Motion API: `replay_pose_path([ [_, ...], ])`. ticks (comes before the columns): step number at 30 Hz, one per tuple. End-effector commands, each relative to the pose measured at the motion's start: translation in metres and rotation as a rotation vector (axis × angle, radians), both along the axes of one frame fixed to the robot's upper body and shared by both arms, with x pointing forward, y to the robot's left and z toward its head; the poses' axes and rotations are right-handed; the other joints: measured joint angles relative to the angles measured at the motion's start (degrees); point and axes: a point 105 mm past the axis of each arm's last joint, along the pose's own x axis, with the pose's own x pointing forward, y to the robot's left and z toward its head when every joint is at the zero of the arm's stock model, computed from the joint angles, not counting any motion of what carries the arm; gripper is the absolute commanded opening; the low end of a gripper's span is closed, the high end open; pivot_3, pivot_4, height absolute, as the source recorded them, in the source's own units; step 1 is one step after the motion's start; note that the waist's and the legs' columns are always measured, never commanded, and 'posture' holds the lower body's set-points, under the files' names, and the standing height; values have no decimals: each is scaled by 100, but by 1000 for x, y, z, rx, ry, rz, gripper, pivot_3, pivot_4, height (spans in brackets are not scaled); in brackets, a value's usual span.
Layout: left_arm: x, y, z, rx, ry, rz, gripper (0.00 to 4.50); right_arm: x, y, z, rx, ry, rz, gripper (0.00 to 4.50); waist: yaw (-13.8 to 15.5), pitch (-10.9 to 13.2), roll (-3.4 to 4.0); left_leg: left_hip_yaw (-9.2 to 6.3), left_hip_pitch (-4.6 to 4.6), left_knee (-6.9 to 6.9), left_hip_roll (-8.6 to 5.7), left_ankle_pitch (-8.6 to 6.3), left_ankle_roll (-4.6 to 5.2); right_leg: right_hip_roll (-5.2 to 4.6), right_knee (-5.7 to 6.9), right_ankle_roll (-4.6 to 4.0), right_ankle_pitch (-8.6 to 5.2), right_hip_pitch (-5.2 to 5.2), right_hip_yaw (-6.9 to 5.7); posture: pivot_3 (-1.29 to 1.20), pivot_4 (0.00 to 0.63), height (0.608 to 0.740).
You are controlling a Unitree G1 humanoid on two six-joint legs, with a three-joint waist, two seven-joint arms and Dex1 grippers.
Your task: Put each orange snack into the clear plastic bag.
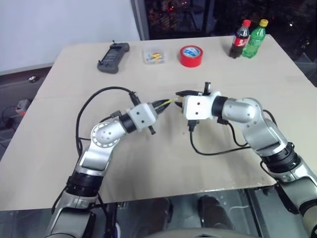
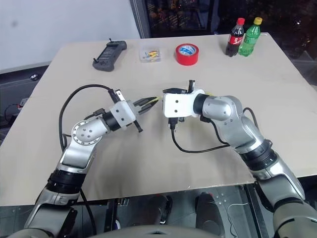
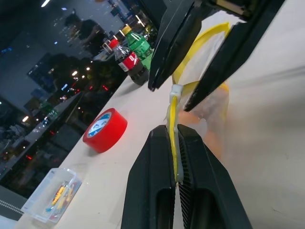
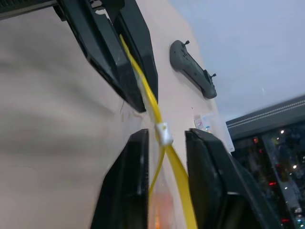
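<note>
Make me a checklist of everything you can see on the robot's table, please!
Surface: tan table, mostly bare near the robot.
Job's things: clear bag held up in the left gripper by its yellow seal strip; something orange shows inside it, count unclear.
Clutter: red tape roll, small clear box, black handheld device, cola bottle and green bottle along the far edge.
Grippers: left gripper shut on the strip; right gripper open, fingers on either side of the strip.
Cables: black cables loop from both arms over the table.
Surroundings: white wall on the far left, dark window behind the bottles.
</note>
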Motion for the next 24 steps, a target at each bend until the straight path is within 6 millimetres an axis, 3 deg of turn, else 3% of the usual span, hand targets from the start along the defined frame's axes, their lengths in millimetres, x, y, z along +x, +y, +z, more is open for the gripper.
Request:
replay_pose_path([
  [1, -7, -2, 9, 2, -58, -14, 0, -6, 5, 12, 7, -57, 38, 1437, 0, 0, 0, 1, 2, 0, 0, 0, 0, 0, 1, 0, 0, 1, 1, 0, 150, 740],
  [2, -7, -1, 9, 2, -57, -13, 0, -6, 5, 12, 6, -55, 38, 1437, 1, 0, 0, 1, 2, 0, 0, 0, 0, 0, 2, 0, 0, 1, 1, 0, 150, 740],
  [7, -7, 1, 7, -1, -53, -6, 0, -7, 5, 10, 4, -42, 40, 199, 4, 0, 0, 0, 2, 0, 0, 0, 0, 0, 2, 0, 0, 1, 1, 0, 150, 740],
  [14, -3, 9, 11, -26, -50, 20, 0, -2, -6, 13, 22, -33, -7, 199, 2, 0, 0, 0, 2, 0, 0, 0, 0, 0, 2, 0, 0, 1, 1, 0, 150, 740],
  [19, 2, 22, 20, -66, -67, 65, 0, 31, -71, 3, -52, -46, -276, 199, 38, 0, 0, 0, 2, 1, -3, 0, 0, -1, 2, 0, 0, 2, 1, 0, 150, 740],
  [24, 5, 30, 21, -81, -56, 88, 0, 39, -128, 5, -77, -54, -464, 199, 25, 0, 0, -1, 1, 1, -4, 0, 0, -3, 1, 0, 0, 1, -1, 0, 150, 740],
])
